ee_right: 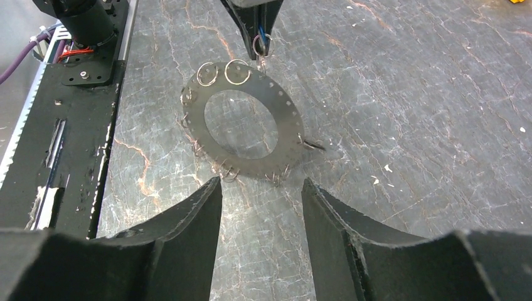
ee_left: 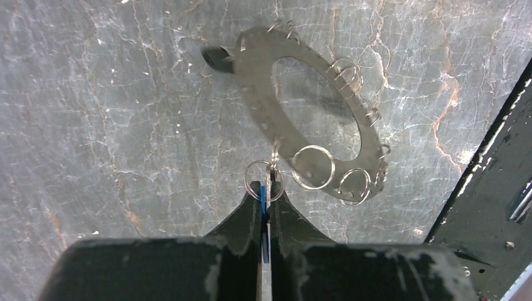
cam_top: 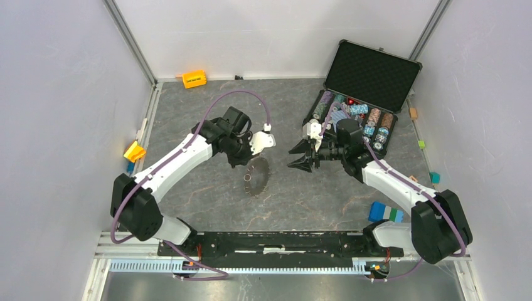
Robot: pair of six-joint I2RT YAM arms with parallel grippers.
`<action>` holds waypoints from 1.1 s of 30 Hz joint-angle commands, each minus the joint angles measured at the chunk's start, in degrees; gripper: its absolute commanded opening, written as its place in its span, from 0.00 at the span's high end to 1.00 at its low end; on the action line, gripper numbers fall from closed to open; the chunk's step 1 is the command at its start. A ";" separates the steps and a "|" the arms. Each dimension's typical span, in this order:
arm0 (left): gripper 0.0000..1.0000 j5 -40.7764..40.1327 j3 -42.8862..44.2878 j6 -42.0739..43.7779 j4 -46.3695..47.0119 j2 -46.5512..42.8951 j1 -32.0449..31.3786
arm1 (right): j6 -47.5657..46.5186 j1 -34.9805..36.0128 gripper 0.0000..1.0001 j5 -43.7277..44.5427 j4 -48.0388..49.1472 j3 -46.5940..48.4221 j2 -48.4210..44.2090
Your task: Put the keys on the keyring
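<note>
The keyring (cam_top: pixel 256 177) is a flat grey metal band with holes along its rim and several small wire rings on it. It hangs tilted below my left gripper (cam_top: pixel 247 158), over the table's middle. In the left wrist view my left gripper (ee_left: pixel 266 191) is shut on a blue-headed key (ee_left: pixel 264 210). A small wire ring at the fingertips links that key to the keyring (ee_left: pixel 257 75). A dark-headed key (ee_left: pixel 216 56) sticks out at the band's far edge. My right gripper (cam_top: pixel 300 158) stands open and empty to the keyring's right. In its own view the right gripper (ee_right: pixel 260 185) is just short of the keyring (ee_right: pixel 287 116).
An open black case of poker chips (cam_top: pixel 370 81) lies at the back right. An orange block (cam_top: pixel 194 79) sits at the back wall, a yellow one (cam_top: pixel 134 151) at the left wall. Blue and green blocks (cam_top: pixel 385 212) lie near the right arm's base. A black rail (cam_top: pixel 276 241) runs along the near edge.
</note>
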 commanded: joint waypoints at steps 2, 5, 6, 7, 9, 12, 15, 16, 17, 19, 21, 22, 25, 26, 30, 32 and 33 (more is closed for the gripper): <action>0.98 -2.70 5.09 4.08 -1.68 1.57 1.10 | 0.43 -0.34 0.44 -0.78 0.90 1.57 -0.72; 0.98 -4.31 5.61 6.43 -3.11 3.65 2.96 | 0.51 -0.61 0.44 -1.19 0.98 1.47 -0.55; 0.98 -5.27 5.57 7.24 -3.65 4.43 3.43 | 0.64 -0.61 0.44 -1.28 0.99 1.48 -0.36; 0.98 -6.19 5.44 8.08 -3.88 5.10 3.83 | 0.68 -0.62 0.44 -1.45 0.95 1.56 -0.18; 0.98 -8.32 5.01 9.72 -4.11 6.64 4.45 | 0.93 -0.62 0.44 -1.74 1.15 1.66 0.34; 0.98 -10.42 4.77 11.72 -4.11 9.59 5.37 | 1.39 -0.65 0.44 -2.18 1.23 1.76 1.08; 0.96 -13.18 4.99 13.73 -4.09 13.22 6.35 | 1.65 -0.65 0.44 -2.38 1.34 1.59 1.36; 0.95 -14.23 5.00 14.30 -4.09 14.54 6.67 | 1.72 -0.69 0.44 -2.38 1.41 1.56 1.39; 0.95 -14.79 5.12 14.83 -4.09 16.04 7.21 | 1.83 -0.67 0.44 -2.44 1.47 1.48 1.39; 0.94 -16.34 5.36 15.49 -4.09 18.72 8.20 | 1.92 -0.64 0.44 -2.64 1.60 1.34 1.47; 0.92 -18.16 5.38 16.39 -4.01 21.30 8.91 | 2.01 -0.66 0.44 -2.73 1.74 1.30 1.58; 0.92 -18.86 5.51 16.57 -4.00 22.35 9.36 | 2.01 -0.61 0.44 -2.82 1.77 1.30 1.61; 0.89 -21.05 5.75 17.25 -4.00 25.28 10.14 | 2.18 -0.63 0.44 -3.23 1.87 1.30 1.76; 0.87 -21.80 5.75 17.56 -4.00 26.00 10.28 | 2.18 -0.63 0.44 -3.34 1.86 1.30 1.77; 0.82 -23.34 5.74 18.16 -4.00 27.84 10.69 | 2.36 -0.67 0.45 -3.54 1.90 1.21 1.74; 0.79 -24.63 5.74 18.36 -4.00 28.72 10.66 | 2.40 -0.63 0.45 -3.55 1.96 1.21 1.68; 0.78 -25.44 5.79 18.42 -4.00 29.22 10.79 | 2.45 -0.65 0.45 -3.68 1.97 1.25 1.64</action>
